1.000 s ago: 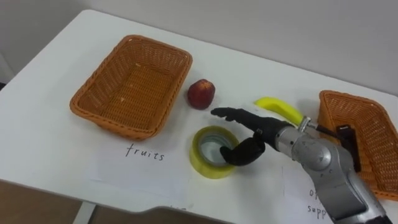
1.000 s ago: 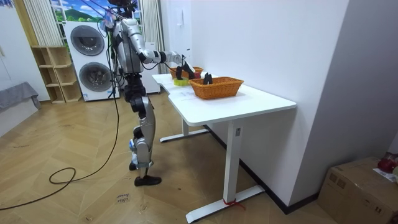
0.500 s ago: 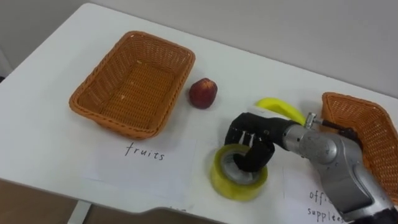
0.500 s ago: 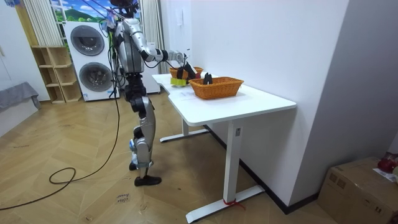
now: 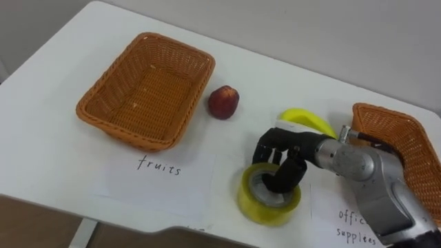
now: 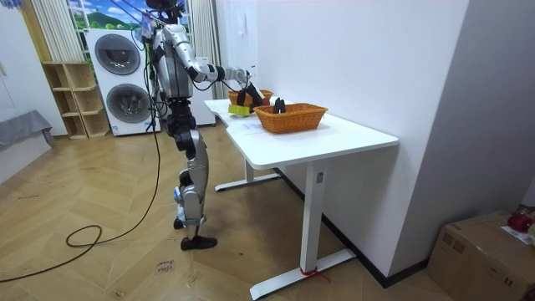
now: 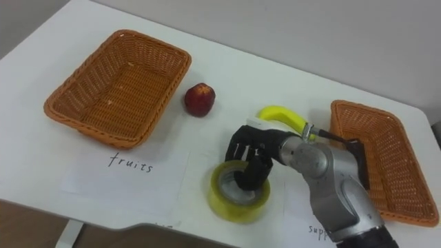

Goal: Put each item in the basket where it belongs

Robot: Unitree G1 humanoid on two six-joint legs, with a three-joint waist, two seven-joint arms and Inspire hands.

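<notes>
Left eye view: the right hand (image 5: pixel 281 157) is curled onto the yellow tape roll (image 5: pixel 269 200), fingers hooked into its hole and over its far wall, at the near edge of the table (image 5: pixel 41 138). The banana (image 5: pixel 308 120) lies just beyond the hand. A red fruit (image 5: pixel 224 102) sits farther left beside the fruit basket (image 5: pixel 148 93).

Room view: the robot stands at the table's far end, arm out over it.

Right eye view: the supplies basket (image 7: pixel 372 109) is right of the hand, apart from the roll.
</notes>
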